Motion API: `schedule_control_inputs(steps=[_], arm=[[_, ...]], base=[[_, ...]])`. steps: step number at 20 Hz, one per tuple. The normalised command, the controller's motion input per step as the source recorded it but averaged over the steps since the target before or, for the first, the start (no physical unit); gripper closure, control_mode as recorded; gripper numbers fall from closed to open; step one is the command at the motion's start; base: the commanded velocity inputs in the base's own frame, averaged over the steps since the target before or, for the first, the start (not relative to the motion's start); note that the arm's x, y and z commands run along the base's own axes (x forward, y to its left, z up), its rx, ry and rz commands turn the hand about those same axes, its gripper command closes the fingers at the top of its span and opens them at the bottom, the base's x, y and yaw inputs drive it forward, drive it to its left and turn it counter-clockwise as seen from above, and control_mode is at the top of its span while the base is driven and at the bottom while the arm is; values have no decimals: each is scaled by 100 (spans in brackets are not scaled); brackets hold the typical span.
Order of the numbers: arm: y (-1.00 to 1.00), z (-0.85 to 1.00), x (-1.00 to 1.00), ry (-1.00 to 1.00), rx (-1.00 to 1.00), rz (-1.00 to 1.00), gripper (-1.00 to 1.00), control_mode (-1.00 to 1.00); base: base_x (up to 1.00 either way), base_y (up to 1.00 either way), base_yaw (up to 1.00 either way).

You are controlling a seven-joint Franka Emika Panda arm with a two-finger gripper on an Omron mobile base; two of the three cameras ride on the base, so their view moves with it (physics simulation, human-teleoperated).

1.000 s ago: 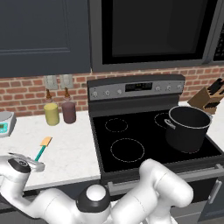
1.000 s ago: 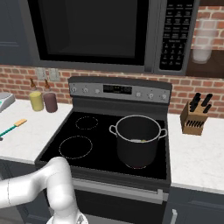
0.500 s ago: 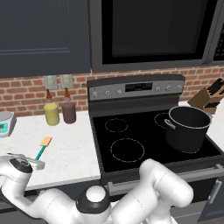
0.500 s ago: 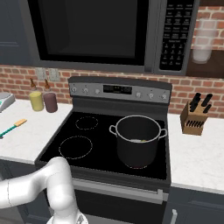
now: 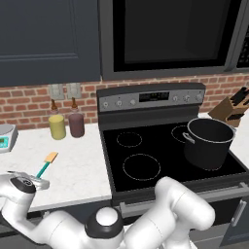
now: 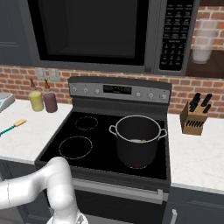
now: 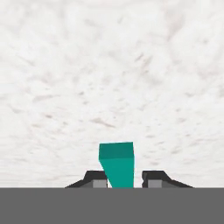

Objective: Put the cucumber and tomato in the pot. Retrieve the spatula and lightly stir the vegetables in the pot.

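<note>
The spatula [image 5: 44,166] lies on the white counter [image 5: 73,160] left of the stove [image 5: 165,151], near the counter's front edge, its orange-yellow blade pointing toward the back wall and its teal handle running toward the front; in the right base view the spatula [image 6: 12,127] sits at the far left edge of the counter; the gripper [image 7: 124,178] is down at the handle's front end, and in the hand view the teal handle stands between the two dark fingertips [image 7: 94,178], one on each side and close against it; the fingers are not yet clenched on the handle, a gap still showing between it and the right fingertip; the white wrist [image 5: 22,184] hangs over the counter's front left corner in the left base view; the pot [image 6: 137,141] stands on the stove's front right burner, its small handle toward the left, and something pale yellow-green, likely the cucumber [image 6: 138,140], shows at its bottom; a yellow jar [image 5: 57,126] and a maroon jar [image 5: 76,125] stand side by side at the back edge of the counter; a knife block [image 6: 195,118] stands on the counter right of the stove.
</note>
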Motion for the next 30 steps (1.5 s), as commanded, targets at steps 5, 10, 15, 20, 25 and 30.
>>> schedule_control_inputs(steps=[5, 10, 15, 20, 25, 30], arm=[[0, -22, -39, 0, 0, 0, 100, -100], [0, 10, -30, 0, 5, -3, 100, -100], [0, 84, -9, 0, 19, -5, 100, -100], [-1, 100, -3, 0, 28, -5, 100, -100], [-37, 100, -30, 0, 39, -8, 100, -100], [-73, 100, -50, 0, 46, -14, 100, -100]], base=[[0, 0, 0], [0, 0, 0], [0, 0, 0], [0, 0, 0], [0, 0, 0], [0, 0, 0]])
